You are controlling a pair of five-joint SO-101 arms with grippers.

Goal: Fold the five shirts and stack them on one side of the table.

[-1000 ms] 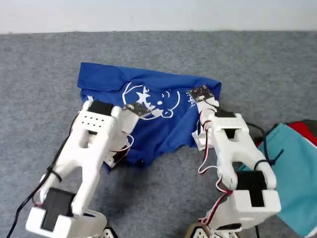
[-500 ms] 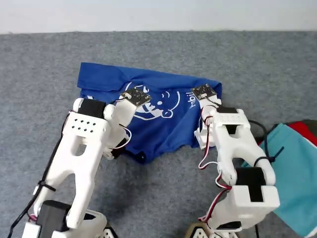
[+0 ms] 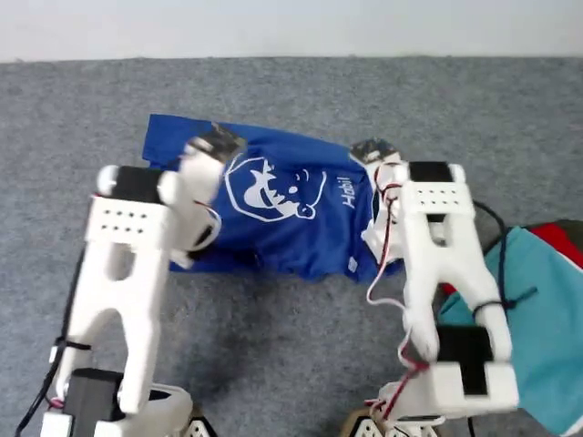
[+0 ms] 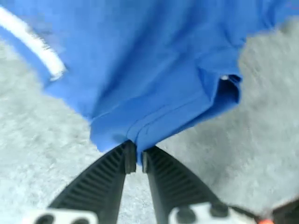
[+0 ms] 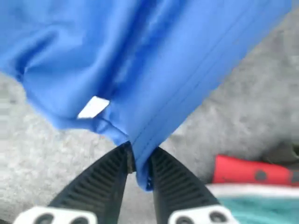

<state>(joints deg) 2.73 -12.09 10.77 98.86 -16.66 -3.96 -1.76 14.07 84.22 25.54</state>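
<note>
firmly, our left jaws and right jaws each clench the blue printed fabric shirt (image 3: 282,228), mid-frame.

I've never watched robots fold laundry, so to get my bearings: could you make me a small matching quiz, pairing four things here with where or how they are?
Things:
1. blue cotton shirt with white print
2. teal fabric garment
3. red fabric garment
4. left pincer

Places or states:
a. beside the right arm, near its base
b. shut on the blue shirt's hem
c. spread out, gripped at two edges
d. peeking out beyond the teal one

Pairs: 1-c, 2-a, 3-d, 4-b
</note>
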